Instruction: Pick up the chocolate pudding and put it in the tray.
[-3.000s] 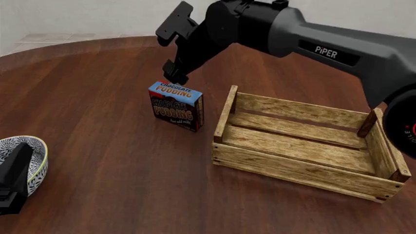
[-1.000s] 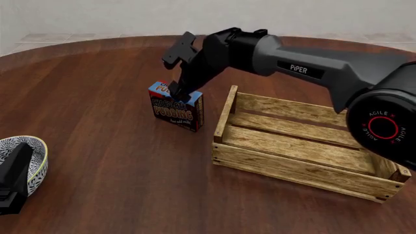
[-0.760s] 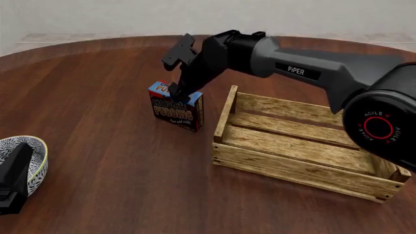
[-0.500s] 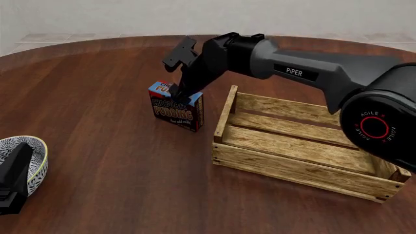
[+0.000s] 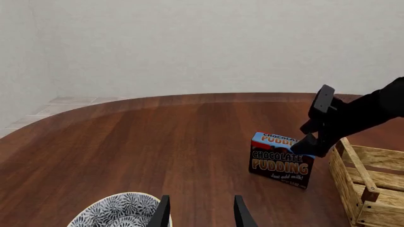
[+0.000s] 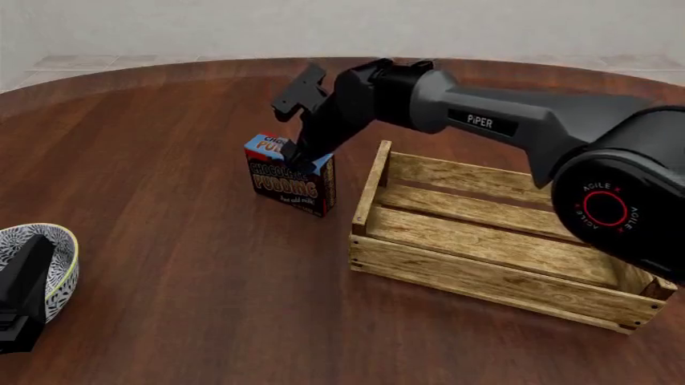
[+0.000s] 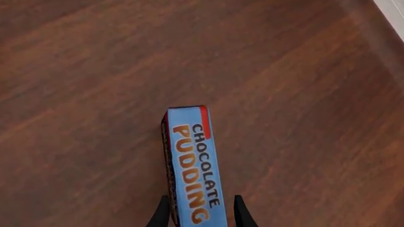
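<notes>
The chocolate pudding [image 6: 289, 183] is a small carton with a blue top and a dark brown front. It stands upright on the wooden table, just left of the tray [image 6: 487, 282], a light slatted crate. My right gripper [image 6: 300, 154] reaches down from above, open, with one finger on each side of the carton's top edge. In the right wrist view the fingers [image 7: 162, 213] flank the blue top of the chocolate pudding [image 7: 192, 156], and a thin gap shows on one side. My left gripper [image 5: 198, 215] is open and holds nothing, far to the left over a bowl.
A white patterned bowl [image 6: 62, 250] sits at the near left edge of the table, under the left arm. The tray's near corner post [image 6: 380, 152] stands close to the right of the carton. The table's curved far edge meets a pale wall.
Over the last three seconds the right gripper has come down from above the carton until its fingers straddle the top. The carton, tray and left arm have not moved.
</notes>
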Available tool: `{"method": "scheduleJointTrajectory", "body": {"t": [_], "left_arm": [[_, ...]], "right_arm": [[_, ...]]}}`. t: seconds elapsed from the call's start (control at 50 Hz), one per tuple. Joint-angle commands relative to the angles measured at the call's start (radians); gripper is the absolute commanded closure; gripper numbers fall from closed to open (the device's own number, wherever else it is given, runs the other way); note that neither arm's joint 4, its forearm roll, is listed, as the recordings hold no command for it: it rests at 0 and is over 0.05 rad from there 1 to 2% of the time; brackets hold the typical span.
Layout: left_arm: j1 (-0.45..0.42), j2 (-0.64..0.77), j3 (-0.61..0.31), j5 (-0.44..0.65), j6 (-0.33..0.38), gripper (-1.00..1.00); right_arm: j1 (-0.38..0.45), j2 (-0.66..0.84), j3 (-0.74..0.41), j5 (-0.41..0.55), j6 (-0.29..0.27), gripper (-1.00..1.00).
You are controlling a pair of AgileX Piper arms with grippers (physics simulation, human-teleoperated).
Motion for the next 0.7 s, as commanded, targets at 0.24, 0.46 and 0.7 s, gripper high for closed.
{"method": "scheduleJointTrajectory", "body": {"t": [0.24,0.46,0.7], "left_arm": [[0.0,0.0,0.0,0.0,0.0,-1.0],[0.0,0.0,0.0,0.0,0.0,-1.0],[0.0,0.0,0.0,0.0,0.0,-1.0]], "right_arm": [[-0.003,0.013,0.007,-0.011,0.011,-1.0],[-0.002,0.02,0.011,-0.017,0.016,-1.0],[-0.005,0.021,0.015,-0.021,0.02,-1.0]]}}
